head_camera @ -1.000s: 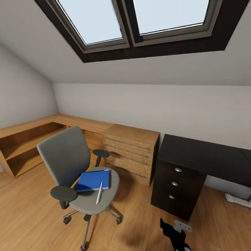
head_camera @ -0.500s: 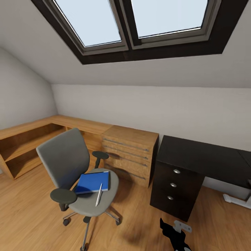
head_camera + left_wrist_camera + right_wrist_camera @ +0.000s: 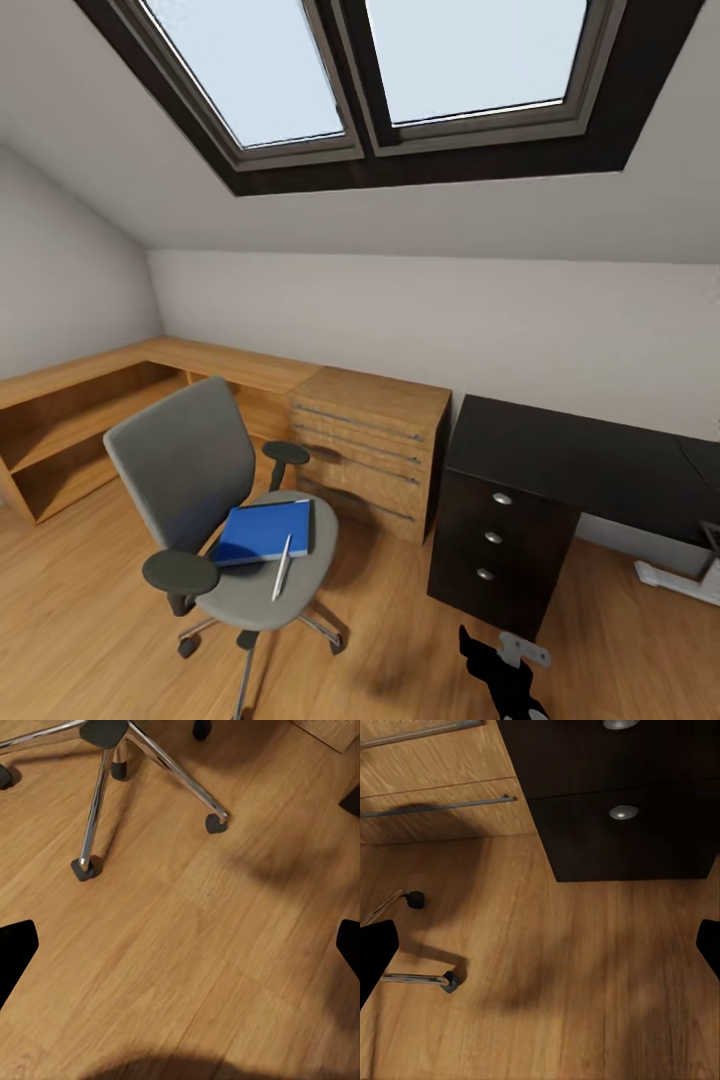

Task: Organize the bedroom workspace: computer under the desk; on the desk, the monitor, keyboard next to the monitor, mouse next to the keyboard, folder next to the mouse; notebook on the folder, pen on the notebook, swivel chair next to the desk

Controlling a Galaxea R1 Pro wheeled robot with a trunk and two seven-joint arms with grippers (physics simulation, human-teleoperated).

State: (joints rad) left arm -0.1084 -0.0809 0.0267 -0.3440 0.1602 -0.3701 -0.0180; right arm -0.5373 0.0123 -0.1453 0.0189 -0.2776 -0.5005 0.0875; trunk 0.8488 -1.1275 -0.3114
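A grey swivel chair (image 3: 190, 470) stands on the wood floor, left of the black desk (image 3: 590, 455). On its seat lies a flat blue item (image 3: 262, 530), folder or notebook, I cannot tell which, with a silver pen (image 3: 281, 566) beside it and partly over it. My left gripper (image 3: 180, 952) hangs open over bare floor near the chair's chrome base (image 3: 112, 765). My right gripper (image 3: 540, 945) is open too, above the floor in front of the desk's black drawers (image 3: 622, 810). Computer, monitor, keyboard and mouse are not identifiable.
A wooden drawer unit (image 3: 370, 450) sits between a long wooden shelf bench (image 3: 80, 410) and the desk. A white object (image 3: 680, 580) lies on the floor under the desk at the right edge. Skylights (image 3: 360, 70) sit in the sloped ceiling. A black arm part (image 3: 505, 670) shows low.
The whole head view has shifted slightly, so the camera moved; the chair and the desk now sit a little lower-left in the picture. Nothing in the room was moved.
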